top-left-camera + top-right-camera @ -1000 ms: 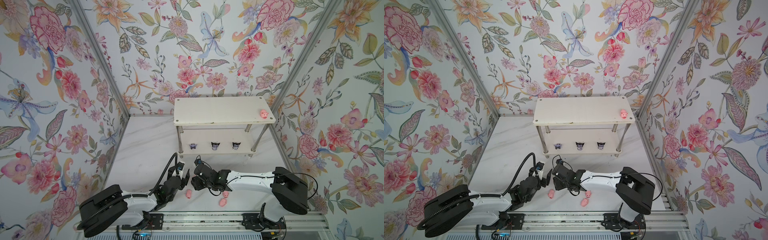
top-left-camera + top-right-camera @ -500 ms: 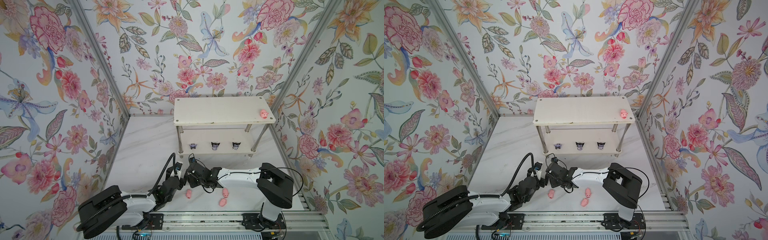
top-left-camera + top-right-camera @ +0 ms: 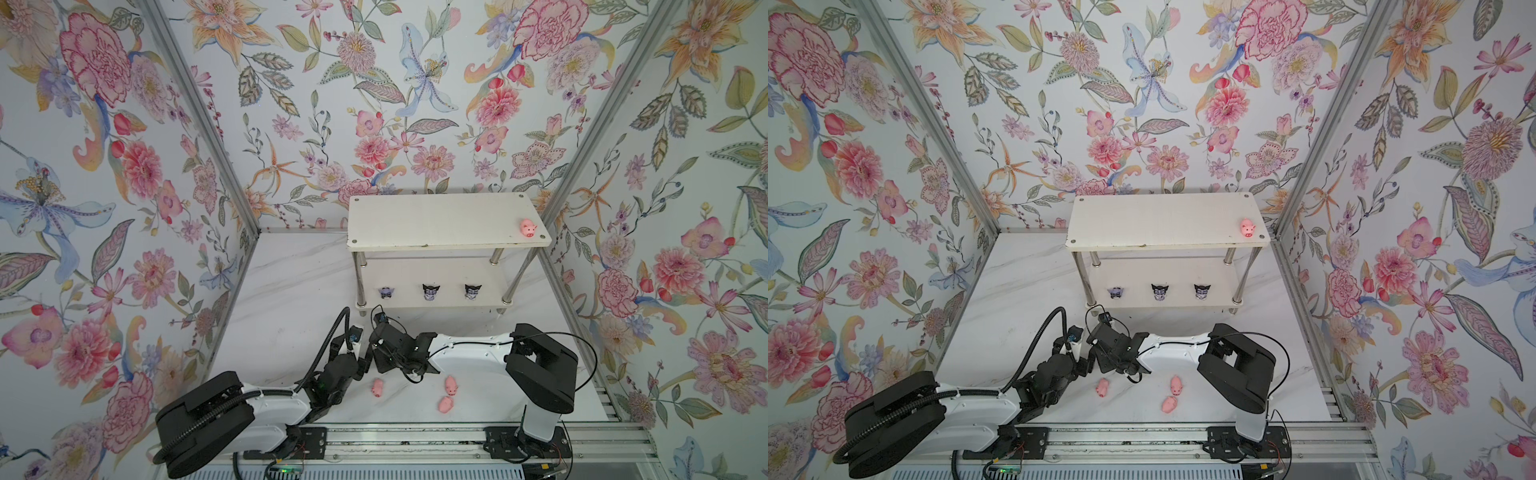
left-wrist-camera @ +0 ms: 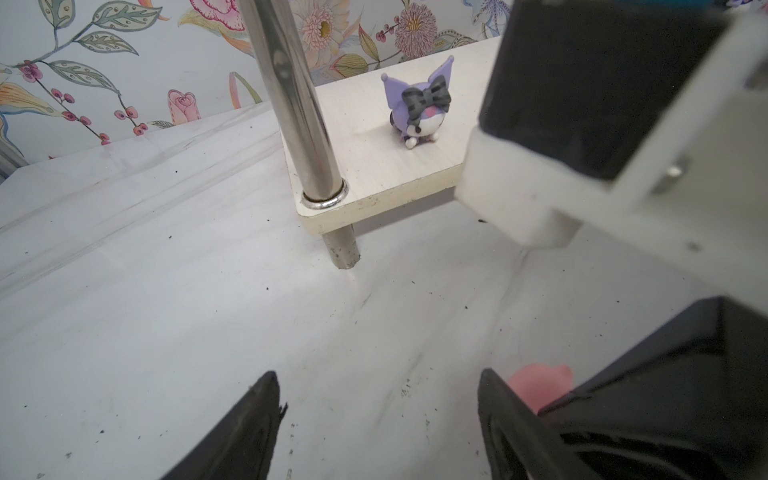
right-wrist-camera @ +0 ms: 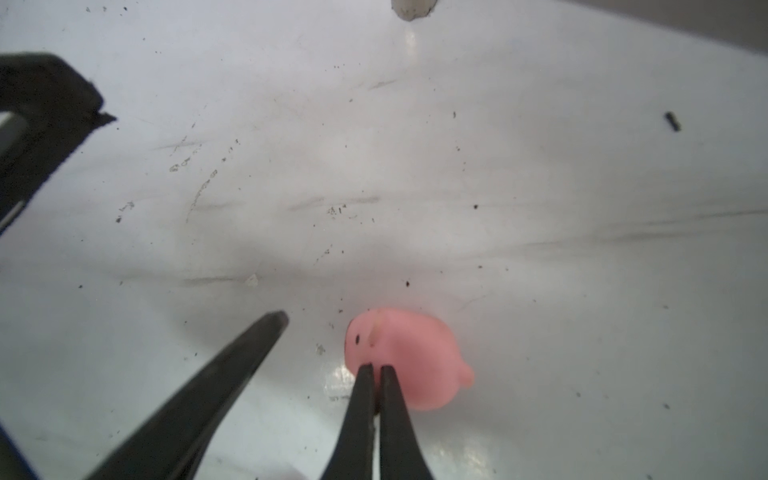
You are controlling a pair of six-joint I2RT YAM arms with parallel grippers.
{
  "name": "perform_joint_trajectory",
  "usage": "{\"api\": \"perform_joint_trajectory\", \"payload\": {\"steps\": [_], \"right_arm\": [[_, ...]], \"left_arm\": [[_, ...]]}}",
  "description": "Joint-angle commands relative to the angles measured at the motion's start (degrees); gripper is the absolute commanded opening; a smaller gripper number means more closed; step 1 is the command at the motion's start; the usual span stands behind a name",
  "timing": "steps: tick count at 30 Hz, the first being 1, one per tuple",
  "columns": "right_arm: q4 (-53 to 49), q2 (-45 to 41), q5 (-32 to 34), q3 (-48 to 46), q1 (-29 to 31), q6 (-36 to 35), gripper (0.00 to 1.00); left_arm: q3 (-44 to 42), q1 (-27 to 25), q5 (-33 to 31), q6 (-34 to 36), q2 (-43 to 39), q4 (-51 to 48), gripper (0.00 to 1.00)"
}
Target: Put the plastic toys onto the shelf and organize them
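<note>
The white shelf (image 3: 436, 220) stands at the back, with one pink pig (image 3: 528, 227) on its top board and three purple figurines (image 3: 431, 291) along the lower board. Three more pigs lie on the table near the front (image 3: 377, 387) (image 3: 451, 384) (image 3: 445, 404). My right gripper (image 5: 376, 368) is shut, its tips against the near side of a pig (image 5: 407, 357) with nothing between them. My left gripper (image 4: 378, 415) is open over bare table. A pig (image 4: 540, 386) lies just outside one finger (image 4: 498, 411). The nearest figurine (image 4: 419, 110) stands by a chrome leg (image 4: 299, 104).
Both arms meet low over the front middle of the marble tabletop (image 3: 291, 299), close in front of the shelf's lower board (image 4: 374, 174). One left finger (image 5: 232, 365) shows beside my right gripper. Floral walls close in three sides, and a metal rail (image 3: 415, 432) runs along the front.
My right gripper has slid left to meet the left gripper and has closed from partly open to shut. The left gripper stays open. The pigs on the table have not moved.
</note>
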Motion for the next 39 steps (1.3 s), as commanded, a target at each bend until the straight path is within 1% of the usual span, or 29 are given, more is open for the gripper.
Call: {"api": "perform_joint_trajectory", "payload": {"steps": [1, 7, 10, 13, 16, 18, 22, 27, 29, 31, 32, 34, 35, 38, 39], "right_arm": [[-4.04, -4.01, 0.38, -0.49, -0.42, -5.39, 0.0], [-12.72, -13.05, -1.99, 1.51, -1.58, -17.13, 0.0], [-15.27, -16.66, -4.86, 1.54, -2.91, -19.22, 0.0], [-15.38, -18.54, -6.54, -0.15, -3.65, -19.3, 0.0], [-14.13, -17.45, -7.98, -1.92, -3.41, -17.85, 0.0], [-13.02, -15.26, -8.66, -2.45, -2.35, -17.19, 0.0], [-12.94, -9.12, -7.34, -0.85, 1.21, -16.65, 0.0], [-12.94, -3.69, -6.5, 1.36, 4.39, -16.22, 0.0], [-12.95, -2.73, -6.29, 1.59, 5.05, -15.7, 0.13], [-12.96, -2.9, -6.21, 1.28, 5.47, -14.94, 0.27], [-12.75, -3.3, -6.13, 0.91, 5.66, -14.49, 0.33], [-11.96, -4.96, -6.02, -0.39, 5.93, -13.19, 0.38], [-11.47, -5.92, -5.88, -1.26, 6.02, -12.43, 0.39], [-8.81, -9.73, -5.7, -4.98, 6.03, -9.19, 0.4], [-7.39, -11.27, -6.04, -6.68, 5.93, -7.79, 0.39]], "left_arm": [[-0.11, 0.53, 0.36, -0.59, -1.63, 2.11, 0.76], [-0.76, 0.62, 0.01, -0.5, -4.04, 1.28, 0.77], [-1.29, 0.7, -0.08, -0.51, -5.46, 1.05, 0.77], [-1.87, 0.79, -0.29, -0.59, -6.91, 0.76, 0.77], [-2.37, 1.05, -0.71, -0.76, -8.41, 0.46, 0.77], [-2.67, 1.28, -0.69, -0.94, -9.02, 0.52, 0.77], [-2.79, 1.36, 0.22, -1.21, -8.79, 1.19, 0.77], [-2.32, 1.5, 2.08, -1.71, -6.9, 1.89, 0.77], [-2.24, 1.52, 2.87, -2.21, -6.02, 2.49, 0.77], [-2.04, 1.58, 3.59, -2.47, -5.13, 2.9, 0.77], [-1.99, 1.59, 3.87, -2.6, -4.79, 3.06, 0.77], [-1.9, 1.59, 4.5, -3.01, -4.15, 3.48, 0.78], [-1.97, 1.59, 4.79, -3.23, -3.89, 3.67, 0.77], [-1.8, 1.58, 5.77, -3.73, -3.03, 4.18, 0.77], [-1.71, 1.59, 6.02, -3.84, -2.96, 4.19, 0.77]]}}
